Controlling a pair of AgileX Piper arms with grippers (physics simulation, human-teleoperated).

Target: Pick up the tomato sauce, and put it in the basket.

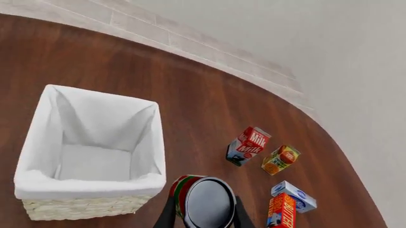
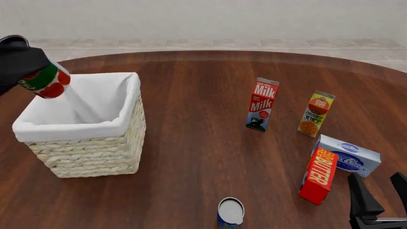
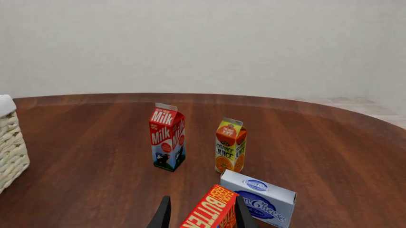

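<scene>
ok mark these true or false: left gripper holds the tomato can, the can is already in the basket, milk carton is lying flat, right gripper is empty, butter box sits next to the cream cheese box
1. The left gripper holds the tomato can. True.
2. The can is already in the basket. False: it hangs in the air over the basket's far left corner, in the gripper's grasp.
3. The milk carton is lying flat. False: it stands upright.
4. The right gripper is empty. True: its fingers are apart with nothing between them.
5. The butter box sits next to the cream cheese box. True.
</scene>
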